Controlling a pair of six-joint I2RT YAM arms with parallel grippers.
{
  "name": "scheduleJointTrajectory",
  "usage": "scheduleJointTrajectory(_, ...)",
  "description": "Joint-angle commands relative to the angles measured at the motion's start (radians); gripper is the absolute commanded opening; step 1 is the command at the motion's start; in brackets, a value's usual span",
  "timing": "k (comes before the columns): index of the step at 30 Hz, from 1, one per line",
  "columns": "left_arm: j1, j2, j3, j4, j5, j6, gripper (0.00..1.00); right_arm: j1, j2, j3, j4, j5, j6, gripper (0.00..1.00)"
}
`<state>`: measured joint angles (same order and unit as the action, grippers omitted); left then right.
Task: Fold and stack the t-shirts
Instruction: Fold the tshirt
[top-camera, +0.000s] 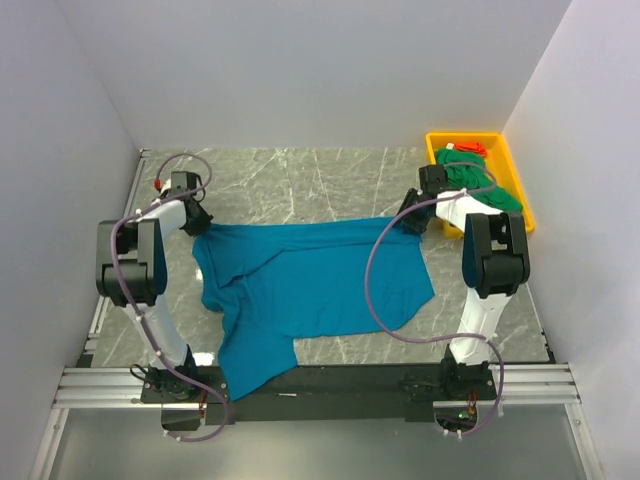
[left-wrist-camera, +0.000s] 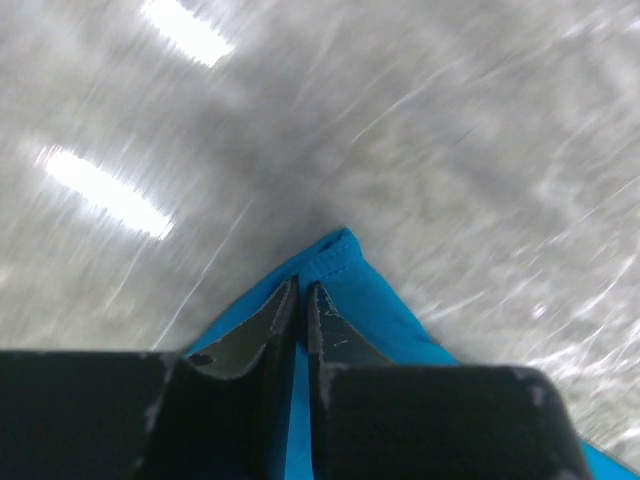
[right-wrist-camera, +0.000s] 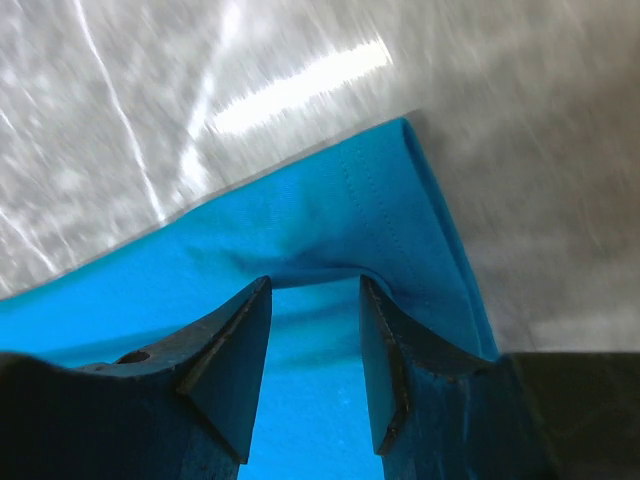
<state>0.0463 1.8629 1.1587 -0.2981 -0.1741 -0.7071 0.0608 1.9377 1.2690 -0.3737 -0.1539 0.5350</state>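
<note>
2 arms, 2 end effectors, 1 table (top-camera: 300, 180) of grey stone-look surface with white veining, glossy under the lights.

Left end effector (top-camera: 200, 222): wrist view shows its 2 dark, scuffed fingers (left-wrist-camera: 255, 335) drawn almost together, a corner of cloth pinched between them and poking out past the tips; gripping the shirt.

Centre: 1 teal-blue t-shirt (top-camera: 310, 285), soft plain knit, spread unfolded across the middle of the table; its far edge is pulled into a line between the 2 end effectors; its near-left part hangs over the table's front edge; stitched hem visible at the corners.

Right end effector (top-camera: 410, 222): fingers (right-wrist-camera: 235, 360) stand apart, unclosed, tips resting on the shirt's far-right corner, cloth puckered between them.

Far right corner: 1 yellow plastic bin (top-camera: 465, 137), rectangular; inside it 1 bright green t-shirt (top-camera: 480, 185), crumpled, and 1 small red-orange piece (top-camera: 472, 149) at its far end.
</note>
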Motion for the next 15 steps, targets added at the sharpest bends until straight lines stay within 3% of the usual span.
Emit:
scheduleJointTrajectory(1, 0.004, 0.056, 0.102, 0.020, -0.024, 0.058, 0.15, -0.009, 0.061, 0.102, 0.001, 0.008, 0.006, 0.48)
scheduleJointTrajectory(10, 0.004, 0.251, 0.406, -0.068, -0.044, 0.130, 0.31, -0.015, 0.202, 0.367, -0.112, 0.024, -0.038, 0.48)
scheduleJointTrajectory(13, 0.004, 0.236, 0.464, -0.102, -0.054, 0.142, 0.43, -0.015, 0.182, 0.392, -0.123, 0.020, -0.067, 0.49)
scheduleJointTrajectory(15, 0.004, 0.200, 0.448, -0.099, -0.065, 0.146, 0.57, -0.012, 0.117, 0.368, -0.108, 0.016, -0.072, 0.50)
